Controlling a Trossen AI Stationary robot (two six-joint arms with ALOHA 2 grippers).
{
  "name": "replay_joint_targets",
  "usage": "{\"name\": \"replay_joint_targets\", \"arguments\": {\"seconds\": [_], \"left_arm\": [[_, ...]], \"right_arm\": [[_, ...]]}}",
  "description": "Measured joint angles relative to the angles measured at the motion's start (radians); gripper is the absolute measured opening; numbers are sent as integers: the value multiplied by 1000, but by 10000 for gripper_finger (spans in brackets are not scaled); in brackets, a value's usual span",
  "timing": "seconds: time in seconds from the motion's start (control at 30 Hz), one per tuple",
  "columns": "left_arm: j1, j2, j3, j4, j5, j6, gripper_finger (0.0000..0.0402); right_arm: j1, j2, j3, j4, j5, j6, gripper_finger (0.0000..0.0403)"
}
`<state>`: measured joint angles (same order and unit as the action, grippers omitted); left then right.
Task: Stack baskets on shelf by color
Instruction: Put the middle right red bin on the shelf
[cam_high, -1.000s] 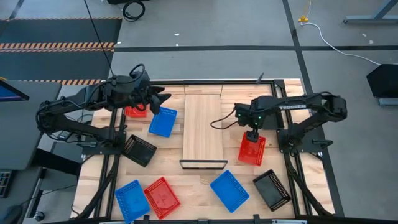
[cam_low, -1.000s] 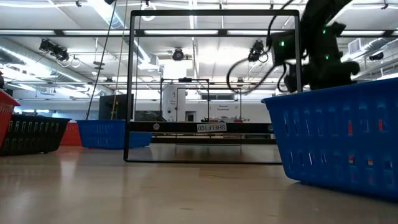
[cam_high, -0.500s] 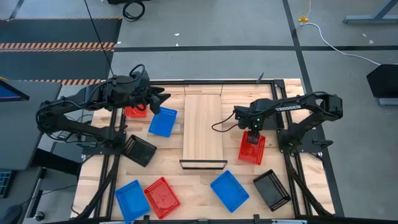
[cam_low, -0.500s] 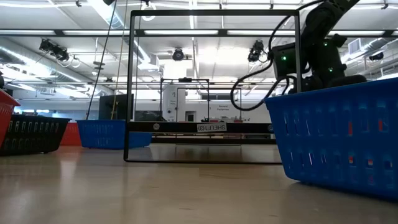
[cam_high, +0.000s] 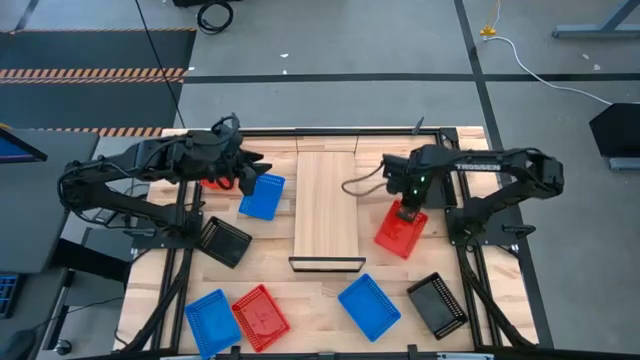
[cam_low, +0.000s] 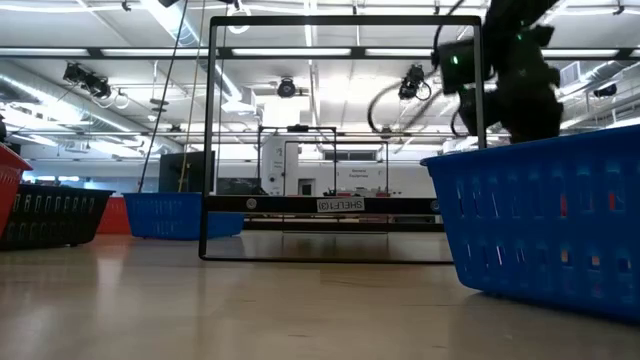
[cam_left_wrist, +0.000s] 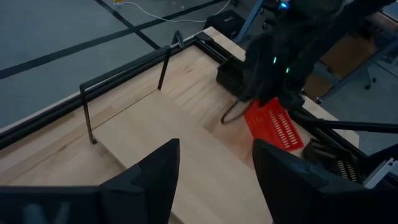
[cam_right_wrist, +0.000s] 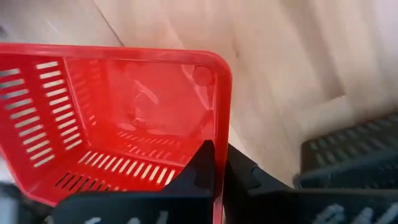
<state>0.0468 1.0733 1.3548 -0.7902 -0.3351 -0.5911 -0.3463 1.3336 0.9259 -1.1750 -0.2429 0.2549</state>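
Note:
The light-wood shelf (cam_high: 327, 210) lies lengthwise in the table's middle. Just right of it, my right gripper (cam_high: 408, 207) is shut on a red basket (cam_high: 399, 234), which shows tilted in the left wrist view (cam_left_wrist: 273, 124). My left gripper (cam_high: 250, 172) hovers open near the far left, over a blue basket (cam_high: 262, 196) and beside another red basket (cam_high: 214, 181). Both of these rest flat on the table. In its own wrist view the left gripper (cam_left_wrist: 214, 180) has nothing between its fingers. My right gripper pinches the red basket's rim (cam_right_wrist: 219, 118) at one short end, close to a corner. One finger (cam_right_wrist: 202, 165) is inside the wall and the other outside. The fingers come from above, pointing down. The basket hangs tilted below them; whether its low end touches the table I cannot tell.
A black basket (cam_high: 223, 241) sits at the left. A blue basket (cam_high: 212, 320), a red (cam_high: 261, 316), a blue (cam_high: 369, 305) and a black (cam_high: 437, 304) line the near edge. A thin metal frame (cam_low: 340, 140) stands over the shelf.
My right gripper has taken hold of the red basket's far end and raised it. The basket has tipped up and turned a little toward the shelf. My left gripper has dipped slightly toward the blue basket at the far left.

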Motion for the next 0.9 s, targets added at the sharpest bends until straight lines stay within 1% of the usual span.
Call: {"name": "replay_joint_targets", "arguments": {"seconds": [0.07, 0.17, 0.3, 0.43, 0.53, 0.6, 0.7, 0.9], "left_arm": [[0, 0, 0, 0, 0, 0, 206], [0, 0, 0, 1, 0, 1, 203], [0, 0, 0, 3, 0, 1, 203], [0, 0, 0, 19, 0, 2, 203], [0, 0, 0, 20, 0, 8, 200], [0, 0, 0, 20, 0, 30, 198], [-6, 0, 0, 16, 0, 49, 195], [-14, 0, 0, 7, 0, 36, 194]], "right_arm": [[-25, -16, 63, -26, 1, 63, 14], [-77, -29, 148, -2, 6, 217, 12], [-149, -11, 202, 146, 6, 452, 11], [-218, 66, 202, 330, -3, 622, 13], [-244, 143, 202, 466, -55, 700, 12], [-242, 200, 216, 517, -82, 738, 12], [-221, 287, 273, 521, -90, 753, 12], [-197, 423, 399, 523, -85, 757, 15]]}}
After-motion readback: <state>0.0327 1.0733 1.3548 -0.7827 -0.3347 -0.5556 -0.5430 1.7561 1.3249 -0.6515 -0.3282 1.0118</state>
